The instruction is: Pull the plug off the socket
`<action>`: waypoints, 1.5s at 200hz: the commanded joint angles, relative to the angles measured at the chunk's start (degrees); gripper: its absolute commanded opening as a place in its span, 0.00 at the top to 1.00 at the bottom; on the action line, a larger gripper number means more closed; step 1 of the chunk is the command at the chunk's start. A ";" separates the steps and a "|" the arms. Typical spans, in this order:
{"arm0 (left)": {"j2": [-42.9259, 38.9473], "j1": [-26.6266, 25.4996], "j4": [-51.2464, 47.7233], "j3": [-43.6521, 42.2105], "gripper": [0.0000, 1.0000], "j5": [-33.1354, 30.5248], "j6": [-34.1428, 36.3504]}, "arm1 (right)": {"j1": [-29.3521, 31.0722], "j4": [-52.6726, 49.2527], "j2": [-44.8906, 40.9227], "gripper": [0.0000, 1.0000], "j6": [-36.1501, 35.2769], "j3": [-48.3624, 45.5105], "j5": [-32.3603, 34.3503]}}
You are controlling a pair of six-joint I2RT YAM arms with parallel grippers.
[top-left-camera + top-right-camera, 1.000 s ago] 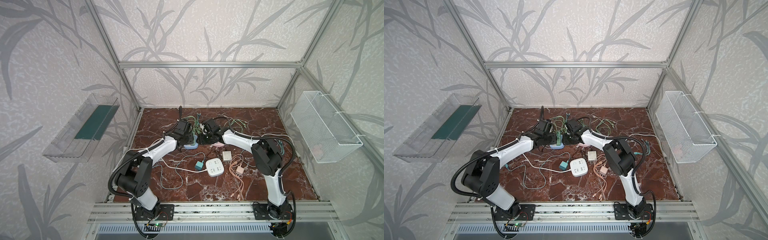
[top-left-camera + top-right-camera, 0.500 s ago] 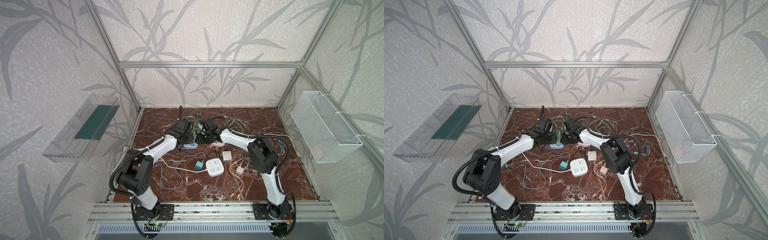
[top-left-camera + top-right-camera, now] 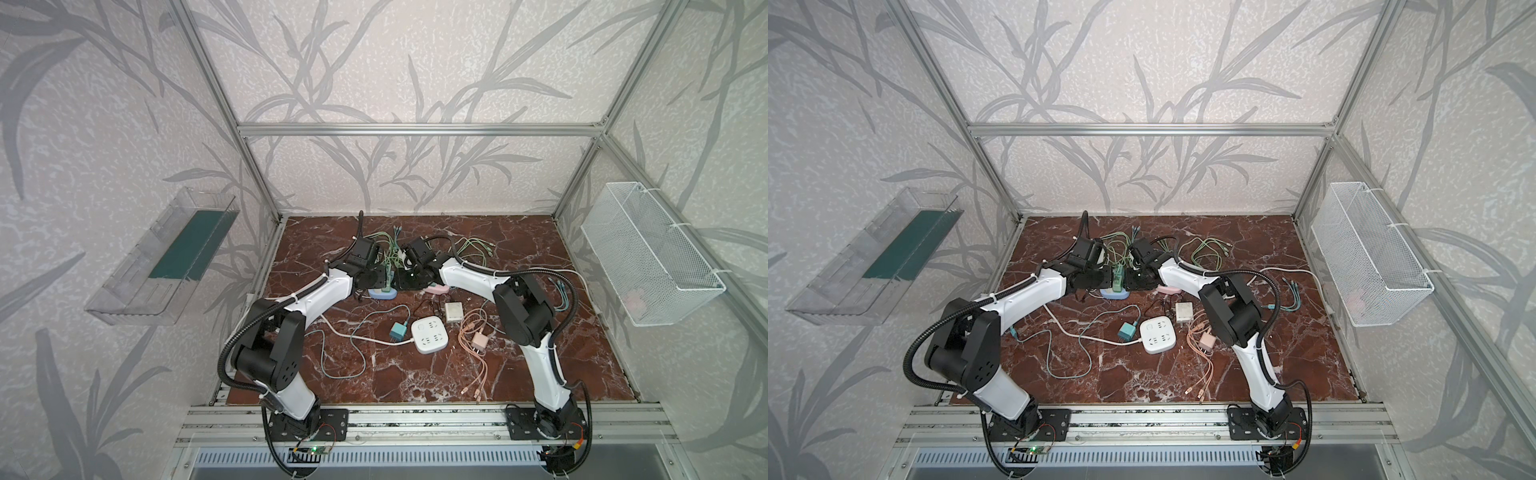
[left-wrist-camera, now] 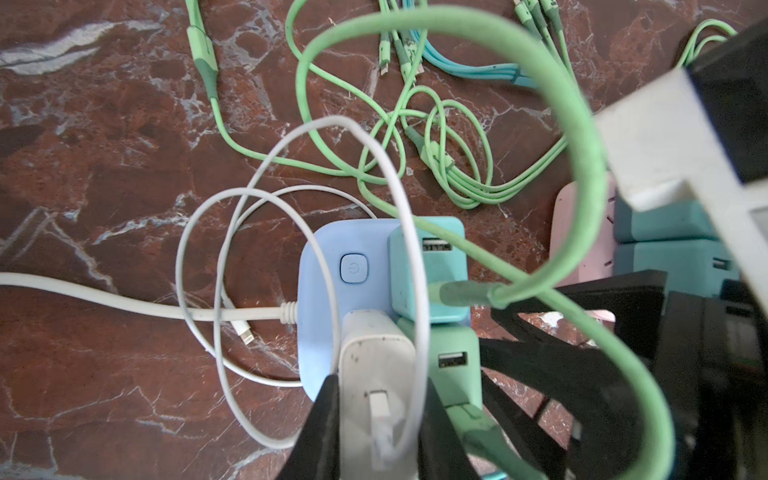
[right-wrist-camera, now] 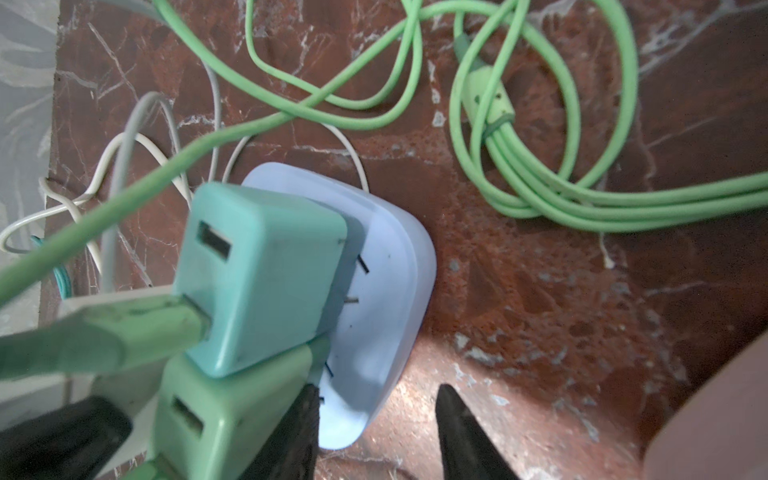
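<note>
My left pincer (image 4: 378,392) is closed on the white charger plug (image 4: 374,353), which sits in the blue power socket (image 4: 322,291), touching the teal charger (image 4: 428,266). My right pincer (image 5: 374,432) stands open over the socket's corner, I think to hold it down. The pull away from the socket looks free; only the green and white cables loop across
</note>
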 commanded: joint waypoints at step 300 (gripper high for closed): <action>-8.58 -7.04 5.81 -3.22 0.91 -3.79 0.57 | 1.12 -12.50 3.74 0.64 -8.00 -0.91 5.05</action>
